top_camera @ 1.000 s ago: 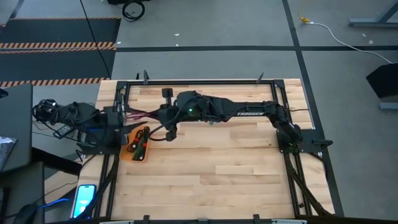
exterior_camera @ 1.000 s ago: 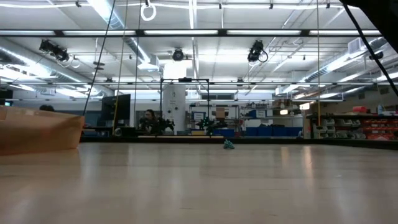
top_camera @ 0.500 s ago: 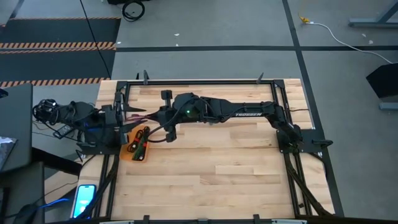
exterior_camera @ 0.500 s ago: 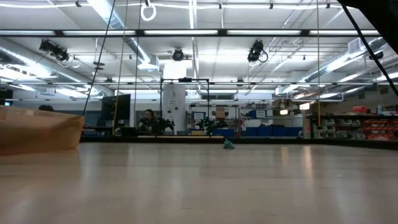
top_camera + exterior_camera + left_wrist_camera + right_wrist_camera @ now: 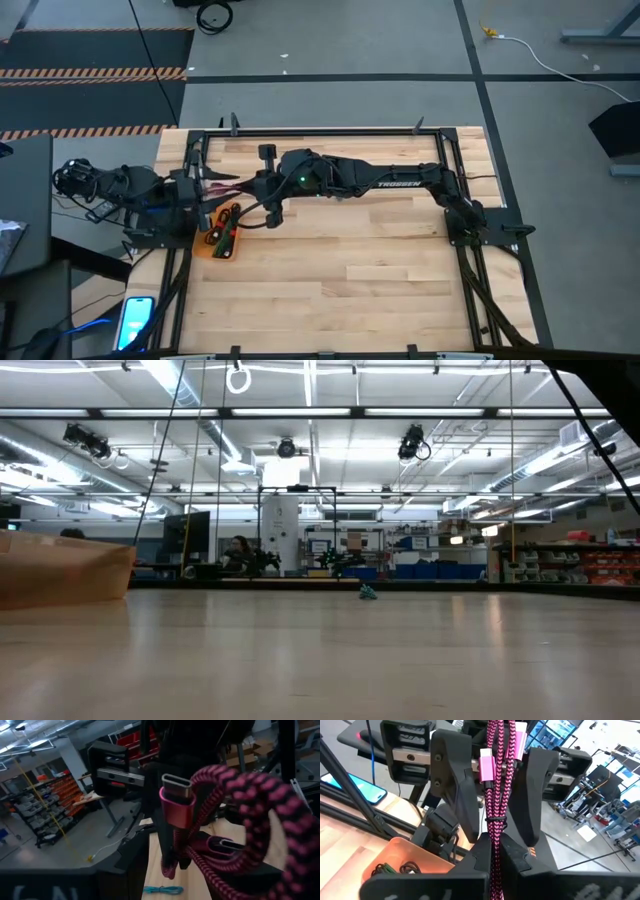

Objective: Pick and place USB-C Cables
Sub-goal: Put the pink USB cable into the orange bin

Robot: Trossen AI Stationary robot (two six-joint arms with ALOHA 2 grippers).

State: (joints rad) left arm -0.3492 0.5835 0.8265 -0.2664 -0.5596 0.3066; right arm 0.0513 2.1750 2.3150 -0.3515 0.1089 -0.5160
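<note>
Maroon braided USB-C cable (image 5: 495, 795) hangs bundled between the two arms at the table's far left edge. The right gripper (image 5: 492, 852) is clamped on the lower part of the bundle. The left gripper (image 5: 492, 785) faces it with its fingers (image 5: 457, 795) spread either side of the cable, not touching. Just beside them, an orange tray (image 5: 222, 243) contains a green cable (image 5: 382, 868) and a black cable (image 5: 410, 866). A teal-blue cable (image 5: 162, 890) lies on the wooden table (image 5: 350, 270).
</note>
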